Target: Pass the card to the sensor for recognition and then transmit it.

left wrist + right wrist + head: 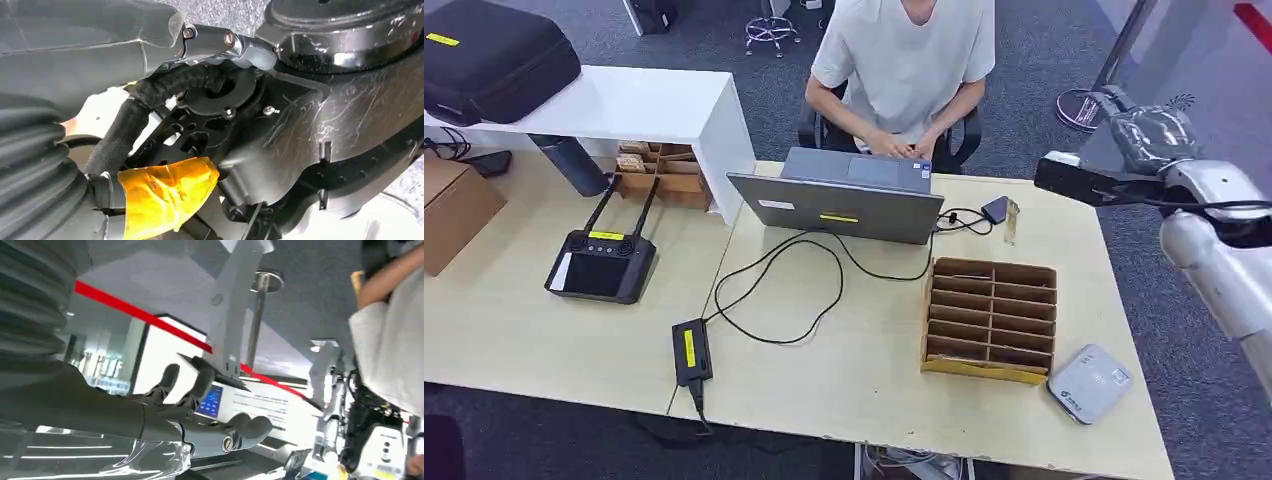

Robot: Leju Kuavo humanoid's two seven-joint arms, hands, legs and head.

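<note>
My right hand (1152, 135) is raised off the table's far right corner, level with the seated person (904, 60). In the right wrist view its dark fingers (172, 382) and thumb (240, 432) are wide open and hold nothing. The white sensor box (1089, 383) lies on the table's front right corner, well below and nearer than that hand. My left hand (210, 37) hangs against my own body; how its fingers lie cannot be made out.
A cardboard slotted sorter (990, 318) stands just left of the sensor. The person sits at a grey laptop (844, 205) whose cable runs to a black adapter (691, 352). On the left table are a black controller (601, 265) and a brown box (454, 210).
</note>
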